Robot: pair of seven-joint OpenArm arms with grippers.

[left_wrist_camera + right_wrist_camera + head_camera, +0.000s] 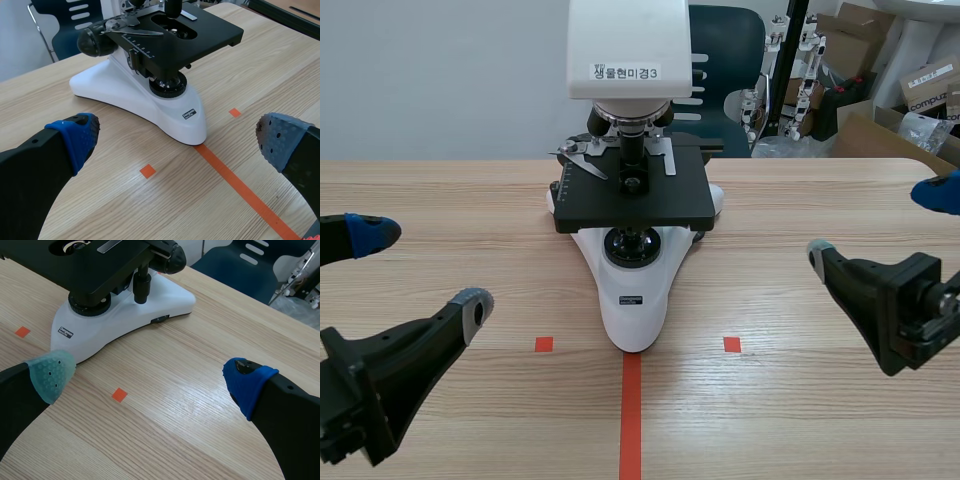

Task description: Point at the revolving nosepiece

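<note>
White microscope (638,290); its revolving nosepiece (630,121) sits above the stage (660,195). Our left hand (420,268) and right hand (876,221) flank the microscope, wide open and empty. We should raise one above the stage first.

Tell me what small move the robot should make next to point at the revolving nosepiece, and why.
Probably lift the right gripper and swing it inward: it hangs open, well above the table to the right of the microscope, while the revolving nosepiece sits higher, between the stage and the white head.
</note>
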